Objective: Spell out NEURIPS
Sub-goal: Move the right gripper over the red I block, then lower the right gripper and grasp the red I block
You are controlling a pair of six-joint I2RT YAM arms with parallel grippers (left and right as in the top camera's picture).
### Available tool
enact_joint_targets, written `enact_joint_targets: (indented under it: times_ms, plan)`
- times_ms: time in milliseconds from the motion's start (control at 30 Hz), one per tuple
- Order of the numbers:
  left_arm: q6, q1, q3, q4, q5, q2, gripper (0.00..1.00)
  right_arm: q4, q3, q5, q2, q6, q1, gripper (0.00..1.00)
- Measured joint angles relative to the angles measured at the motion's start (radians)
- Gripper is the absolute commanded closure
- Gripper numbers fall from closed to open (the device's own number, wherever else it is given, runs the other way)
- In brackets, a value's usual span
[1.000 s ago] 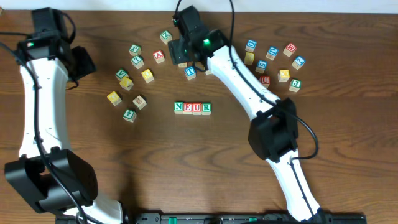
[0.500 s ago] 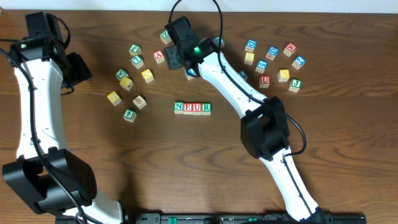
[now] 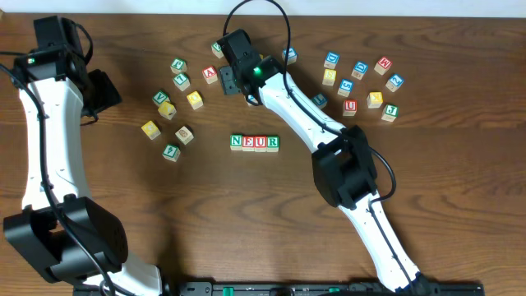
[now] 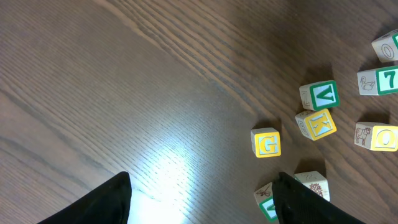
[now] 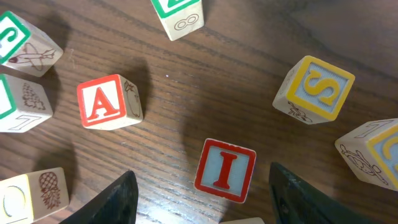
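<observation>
Four cubes stand in a row in the middle of the table: N (image 3: 237, 142), E (image 3: 249, 142), U (image 3: 261, 142) and R (image 3: 273, 142). The red-framed I cube (image 5: 225, 170) lies flat on the wood just ahead of my right gripper (image 5: 205, 202), within the width of its spread fingers; the gripper is open and empty. A yellow-framed S cube (image 5: 314, 88) sits to the right of the I cube. From above, my right gripper (image 3: 240, 82) hovers over the back cluster. My left gripper (image 3: 103, 89) hangs at the far left, open and empty (image 4: 202, 202).
A red A cube (image 5: 107, 101) lies left of the I cube. Loose cubes G (image 4: 267, 143), K (image 4: 317, 124) and V (image 4: 320, 95) lie on the left side. Several more cubes (image 3: 362, 82) are scattered at the back right.
My right arm has come down and now sits over the I cube. The left arm shifted slightly a second ago, then held still.
</observation>
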Motion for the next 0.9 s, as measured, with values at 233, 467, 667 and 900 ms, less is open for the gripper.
enact_joint_targets:
  times_ms: [233,467,667,900]
  plan:
    - [0.0,0.0,0.0,0.0,0.0,0.0,0.28,0.025,0.0,0.004,0.004,0.009,0.0,0.38]
    - [0.0,0.0,0.0,0.0,0.0,0.0,0.28,0.034,0.0,0.005,0.029,0.021,0.0,0.39]
    - [0.0,0.0,0.0,0.0,0.0,0.0,0.28,0.035,0.0,0.008,0.039,0.025,0.0,0.42]
    - [0.0,0.0,0.0,0.0,0.0,0.0,0.28,0.047,0.0,0.031,0.044,0.044,0.0,0.46]
